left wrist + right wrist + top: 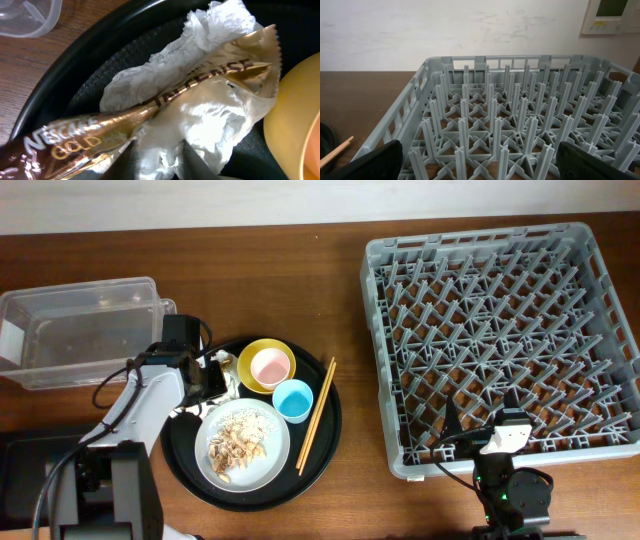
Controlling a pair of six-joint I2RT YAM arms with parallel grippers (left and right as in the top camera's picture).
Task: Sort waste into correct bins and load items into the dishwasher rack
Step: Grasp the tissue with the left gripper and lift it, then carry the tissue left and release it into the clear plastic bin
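Note:
My left gripper (213, 377) (160, 166) is at the left edge of the round black tray. Its fingers are pinched on the crumpled white tissue (165, 75). The gold-brown wrapper (100, 127) lies across the tissue. The yellow bowl (250, 352) (300, 125) is just to the right and holds the pink cup (270, 366). The light-blue cup (292, 400), the chopsticks (316, 415) and the pale-grey plate (272, 465) with beige food scraps (240, 442) are on the tray. My right gripper (482, 438) (480, 160) is open and empty at the near edge of the grey dishwasher rack (500, 330) (520, 115).
The clear tub (80, 325) (25, 17) stands behind and left of the tray (330, 430) (65, 75). The shallow black bin (30, 465) is at the front left, partly under my left arm. A chopstick tip (335, 152) shows left of the rack.

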